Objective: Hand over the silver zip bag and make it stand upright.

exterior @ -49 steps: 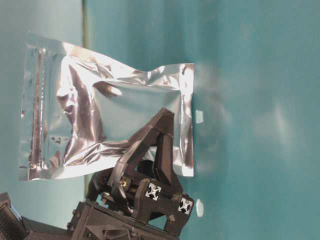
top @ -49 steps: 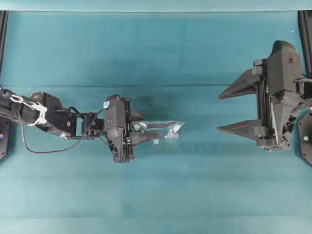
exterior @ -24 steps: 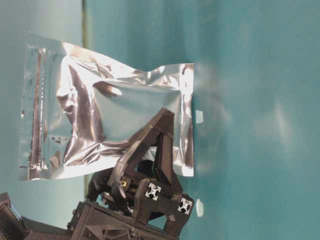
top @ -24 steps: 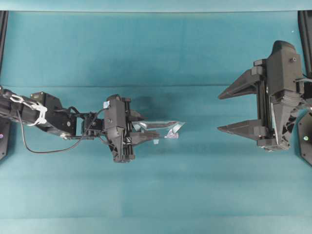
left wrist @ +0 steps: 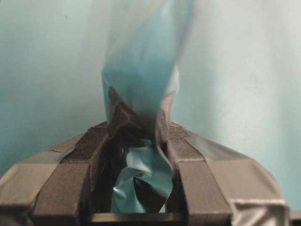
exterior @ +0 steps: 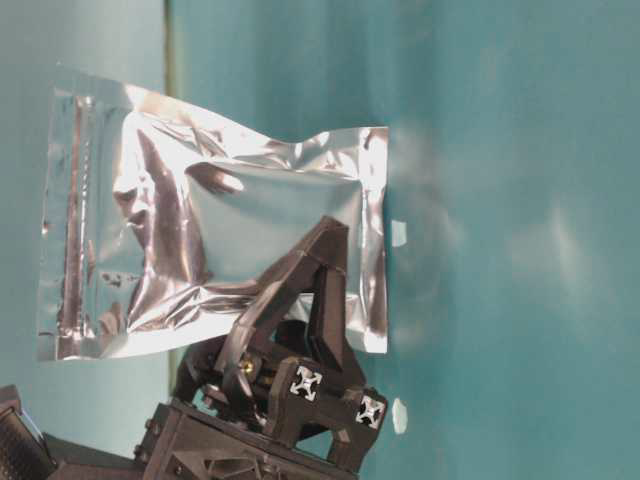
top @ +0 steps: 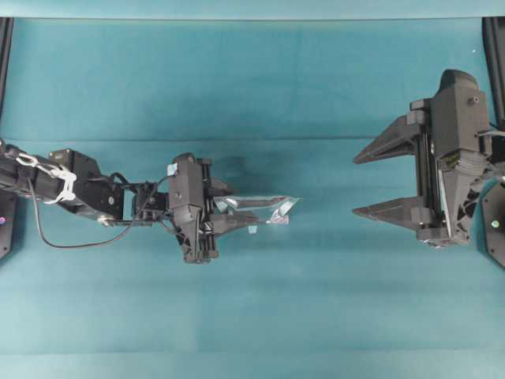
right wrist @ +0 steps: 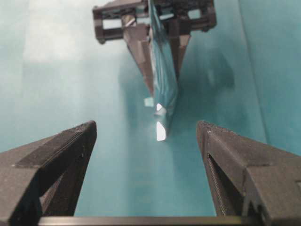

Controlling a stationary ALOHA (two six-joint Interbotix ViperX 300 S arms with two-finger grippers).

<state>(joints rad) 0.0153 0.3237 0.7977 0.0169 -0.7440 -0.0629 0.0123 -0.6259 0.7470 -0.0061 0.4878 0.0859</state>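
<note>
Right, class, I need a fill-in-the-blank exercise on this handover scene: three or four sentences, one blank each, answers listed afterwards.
1. The silver zip bag is clamped in the ____ gripper.
2. The right gripper has its jaws wide ____.
3. Between the bag and the right gripper there is a clear ____, so they are not touching.
4. The tabletop is coloured ____.

Missing words: left; open; gap; teal

Even, bright light (wrist views blurred)
</note>
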